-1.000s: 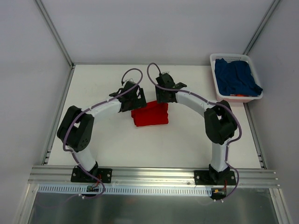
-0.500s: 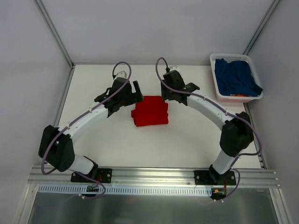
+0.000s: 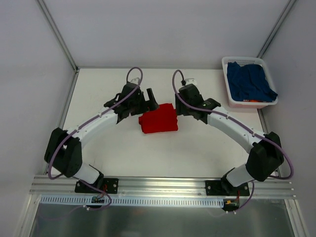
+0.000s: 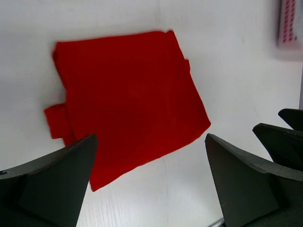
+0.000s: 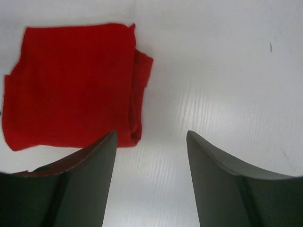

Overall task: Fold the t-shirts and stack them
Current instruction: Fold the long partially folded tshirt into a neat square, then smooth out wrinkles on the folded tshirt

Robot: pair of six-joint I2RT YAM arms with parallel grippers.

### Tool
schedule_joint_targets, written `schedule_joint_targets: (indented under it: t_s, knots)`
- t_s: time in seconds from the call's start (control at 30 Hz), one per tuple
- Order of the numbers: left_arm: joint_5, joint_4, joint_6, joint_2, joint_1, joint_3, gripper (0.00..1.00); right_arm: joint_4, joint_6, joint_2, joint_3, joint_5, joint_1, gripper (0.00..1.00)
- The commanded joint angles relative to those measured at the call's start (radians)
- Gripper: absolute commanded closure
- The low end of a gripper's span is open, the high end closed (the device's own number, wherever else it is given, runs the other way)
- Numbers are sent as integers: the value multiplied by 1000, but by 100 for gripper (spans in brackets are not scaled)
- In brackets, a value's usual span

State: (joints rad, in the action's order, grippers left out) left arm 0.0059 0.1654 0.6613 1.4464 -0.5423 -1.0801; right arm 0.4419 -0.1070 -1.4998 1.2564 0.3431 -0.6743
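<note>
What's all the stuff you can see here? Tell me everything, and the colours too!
red t-shirt: one, bright red, folded, in the middle of the table
navy t-shirt: one, dark blue, crumpled in the basket
basket: one, white, at the table's far right corner
table: one, white
left gripper: one, black, open, above the red t-shirt's left edge
right gripper: one, black, open, by the red t-shirt's right edge

Both arms stretched forward — left gripper (image 4: 149, 156) spread wide, right gripper (image 5: 151, 139) partly open
</note>
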Motion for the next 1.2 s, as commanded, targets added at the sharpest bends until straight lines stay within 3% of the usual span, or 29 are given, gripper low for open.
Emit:
schedule_joint_targets:
  t_s: [0.0, 0.17, 0.47, 0.77, 1.0, 1.17]
  knots:
    - [205, -116, 35, 119, -27, -15, 1, -14, -54, 87, -75, 2, -5, 36]
    - [428, -423, 158, 224, -36, 81, 1, -26, -60, 220, -144, 10, 2, 34]
    - [577, -792, 349, 267, -45, 180, 1, 9, -71, 444, -230, 40, 54, 31]
    - [600, -783, 395, 227, -74, 89, 1, 55, -71, 546, -238, 60, 68, 31]
    - [674, -1229, 661, 448, -99, 77, 1, 90, -54, 579, -216, 83, 79, 30]
    - [666, -1359, 764, 560, -136, 59, 1, 95, -54, 610, -227, 86, 96, 30]
